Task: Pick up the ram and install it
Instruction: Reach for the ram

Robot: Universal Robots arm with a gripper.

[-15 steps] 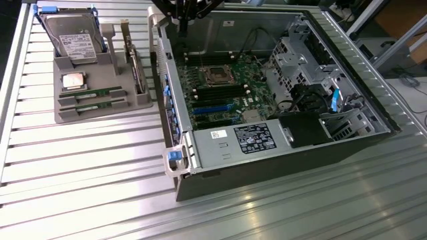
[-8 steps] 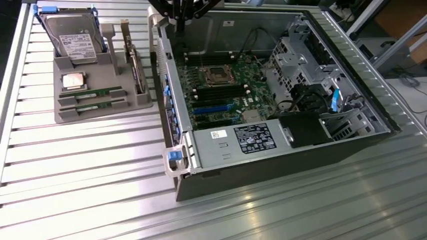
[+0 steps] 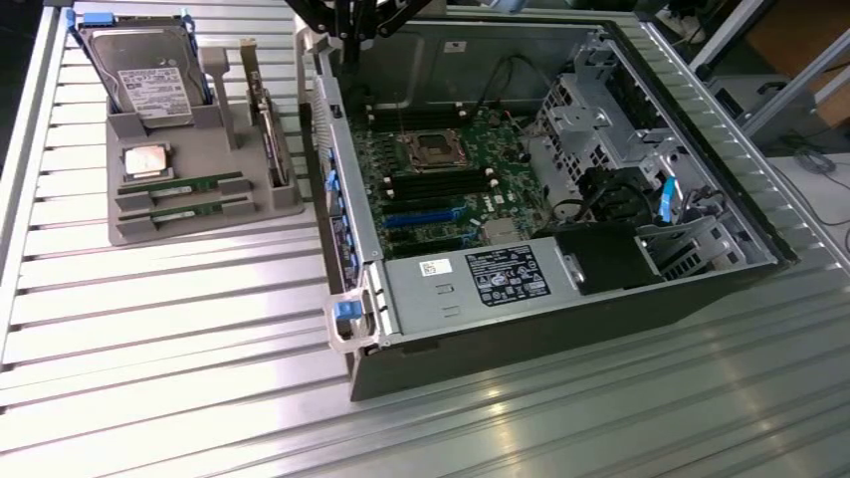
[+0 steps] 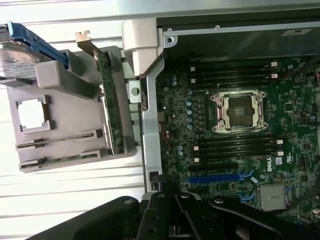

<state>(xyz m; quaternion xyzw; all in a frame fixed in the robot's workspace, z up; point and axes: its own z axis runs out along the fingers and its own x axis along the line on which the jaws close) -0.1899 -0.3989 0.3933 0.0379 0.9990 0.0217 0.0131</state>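
two thin green ram sticks [image 3: 182, 185] lie in the tray [image 3: 199, 139], hand [image 4: 173, 201] clenched empty

**Setting:** robotics laboratory, arranged as a test cell for computer assembly.

**Evidence:**
- Desk [image 3: 173, 329]: bare metal surface of ribbed aluminium profile, industrial in kind.
- Computer case [image 3: 558, 319]: a tower lying on its side with the side panel off. The motherboard [image 3: 439, 184] is exposed, with its processor socket [image 4: 238, 111] open.
- Grey parts holder [image 3: 199, 224]: a moulded fixture just beside the case. Separate slots seat a hard drive [image 3: 146, 75], a processor chip [image 3: 146, 159], two ram sticks [image 3: 179, 186] and an upright card [image 3: 273, 129].
- Robot arm [image 3: 342, 18]: black, above the case.
- Background, exterior view's right: aluminium framing struts [image 3: 783, 85] and loose cables [image 3: 817, 159].
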